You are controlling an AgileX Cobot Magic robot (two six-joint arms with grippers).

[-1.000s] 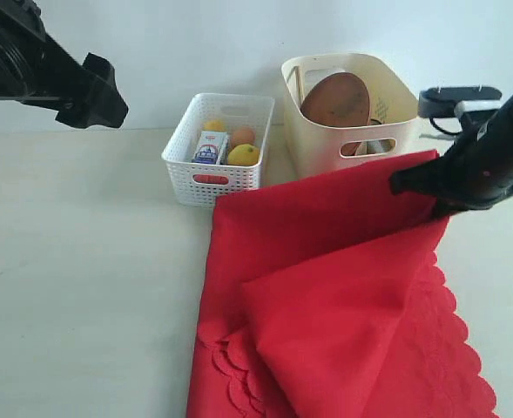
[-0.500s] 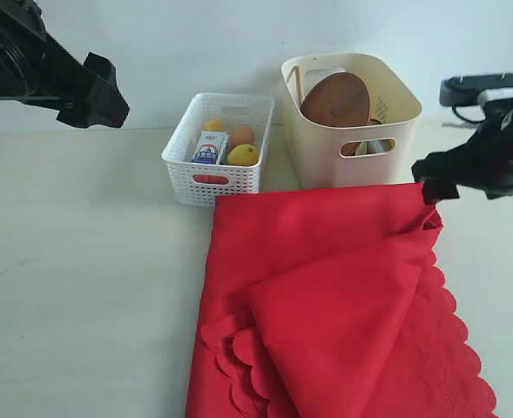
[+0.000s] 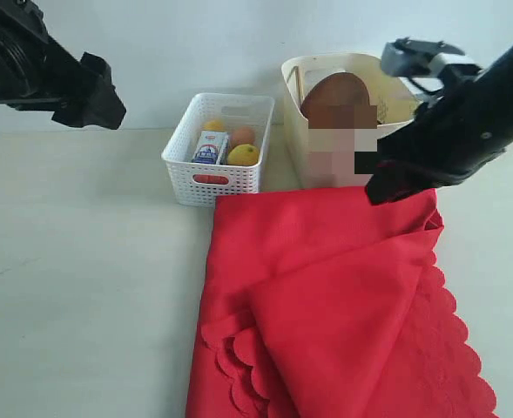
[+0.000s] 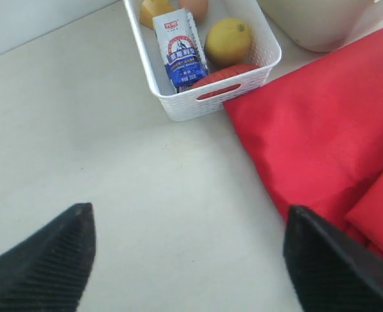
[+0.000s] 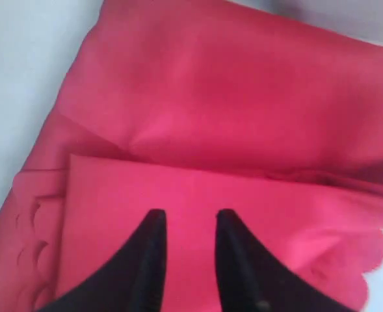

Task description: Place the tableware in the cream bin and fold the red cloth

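Left end effector hangs wide open over the desk. Right end effector, narrowly parted and empty, hovers above the red cloth.

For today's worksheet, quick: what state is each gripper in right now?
Left gripper: open wide, holding nothing.
Right gripper: narrowly open above the red cloth, holding nothing.

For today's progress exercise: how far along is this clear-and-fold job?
Done: plate is in the bin, no tableware visible outside it. In hand: cloth has one flap folded over; right gripper hovers above it, empty. To do: finish folding.
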